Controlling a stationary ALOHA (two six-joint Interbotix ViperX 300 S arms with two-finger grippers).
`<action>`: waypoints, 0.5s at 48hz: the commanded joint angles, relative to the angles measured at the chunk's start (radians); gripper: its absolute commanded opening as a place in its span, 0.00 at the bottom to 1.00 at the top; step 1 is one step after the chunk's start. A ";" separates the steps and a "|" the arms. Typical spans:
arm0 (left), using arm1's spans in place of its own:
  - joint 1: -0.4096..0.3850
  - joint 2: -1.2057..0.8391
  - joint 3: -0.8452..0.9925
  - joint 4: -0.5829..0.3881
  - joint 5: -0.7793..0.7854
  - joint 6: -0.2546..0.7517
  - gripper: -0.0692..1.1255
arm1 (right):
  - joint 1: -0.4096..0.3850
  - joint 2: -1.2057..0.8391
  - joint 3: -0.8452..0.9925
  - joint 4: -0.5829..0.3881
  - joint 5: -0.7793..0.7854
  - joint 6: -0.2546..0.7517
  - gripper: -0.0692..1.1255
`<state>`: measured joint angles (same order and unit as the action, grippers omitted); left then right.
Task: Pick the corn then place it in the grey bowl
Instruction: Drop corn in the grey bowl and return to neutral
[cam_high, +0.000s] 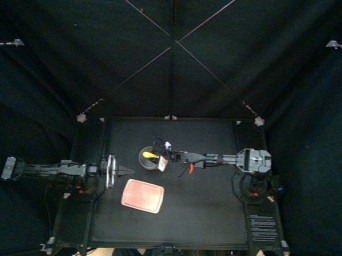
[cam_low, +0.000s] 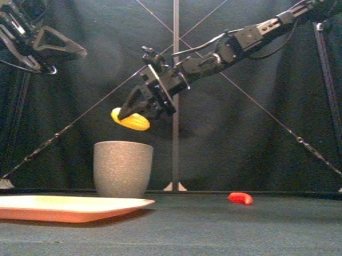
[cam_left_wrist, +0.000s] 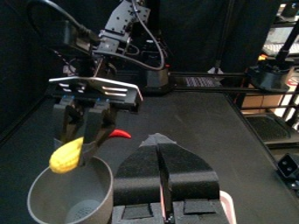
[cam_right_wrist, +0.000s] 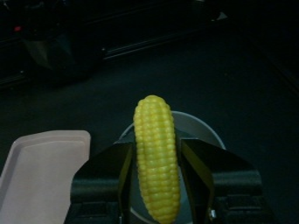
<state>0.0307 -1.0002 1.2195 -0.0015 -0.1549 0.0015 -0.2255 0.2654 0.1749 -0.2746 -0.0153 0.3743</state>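
Top view: the right arm is reaching in past the middle of the table (cam_high: 201, 205), and the right gripper (cam_high: 152, 155) is hanging over the grey cup (cam_high: 158, 150) with the yellow corn (cam_high: 144, 155) in it. The pink tray (cam_high: 143, 196) is lying in front of the cup, nearer the table's front edge. The left arm is resting well to the left of the cup.

Front view: the corn (cam_low: 132, 121) is hanging in the air just above the cup (cam_low: 122, 167), clear of its rim, and the right gripper (cam_low: 139, 111) is clamping it from above. The tray (cam_low: 74, 207) is lying flat in front of the cup. 1 small red toy (cam_low: 239, 198) is sitting on the table well to the right of the cup.

Left wrist view: the left gripper (cam_left_wrist: 167, 171) is showing its 2 jaws pressed together, holding nothing, near the cup (cam_left_wrist: 70, 194). The corn (cam_left_wrist: 68, 156) is dangling over the cup's open mouth from the right gripper (cam_left_wrist: 79, 131), and the red toy (cam_left_wrist: 121, 134) is lying beyond the cup.

Right wrist view: the 2 jaws are squeezing the corn (cam_right_wrist: 155, 131) on both sides, the cup's rim (cam_right_wrist: 201, 131) is showing right beneath it, and the tray (cam_right_wrist: 41, 166) is lying beside the cup.
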 joint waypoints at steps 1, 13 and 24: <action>0.005 0.000 -0.015 0.000 -0.003 0.000 0.03 | -0.006 -0.012 -0.035 0.014 -0.005 0.002 0.67; 0.008 0.000 -0.015 0.000 -0.003 0.002 0.03 | 0.000 -0.038 -0.011 0.009 -0.005 0.000 0.95; 0.014 -0.005 -0.017 0.000 -0.005 0.002 0.03 | -0.006 -0.183 0.034 -0.038 0.023 -0.003 0.93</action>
<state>0.0414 -1.0017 1.2195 0.0000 -0.1534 0.0015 -0.2270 0.2040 0.1979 -0.2945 0.0077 0.3712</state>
